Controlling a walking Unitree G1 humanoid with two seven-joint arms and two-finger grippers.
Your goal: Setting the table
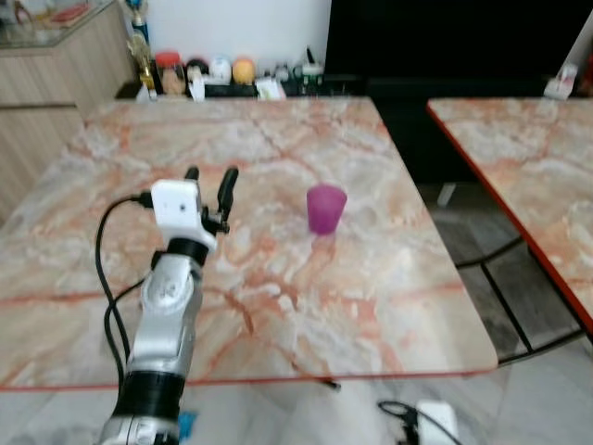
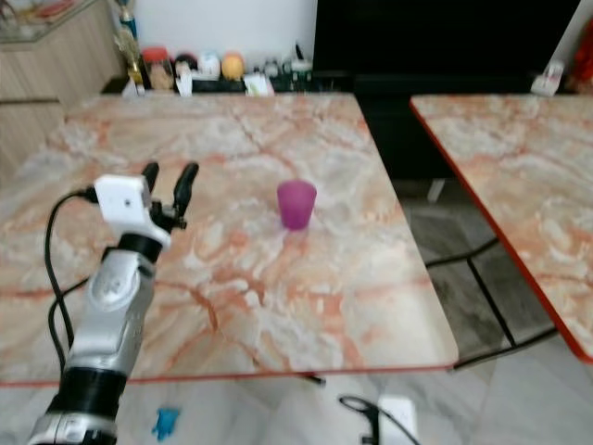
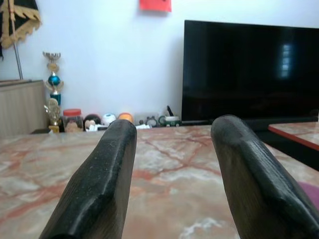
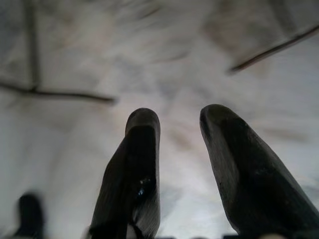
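Note:
A purple cup (image 1: 325, 208) stands upright near the middle of the marble table (image 1: 278, 306). My left gripper (image 1: 210, 174) hovers over the table to the left of the cup, well apart from it, open with nothing between its fingers (image 3: 107, 184). A sliver of the cup (image 3: 311, 191) shows at the edge of the left wrist view. My right gripper (image 4: 177, 119) hangs over the pale floor, open and empty.
A second marble table (image 1: 528, 167) stands to the right, with a gap of floor and metal legs between. Jars, a trophy and small items (image 1: 195, 74) line a low shelf past the far edge, under a dark TV (image 3: 249, 69). A wooden cabinet (image 1: 51, 83) is far left.

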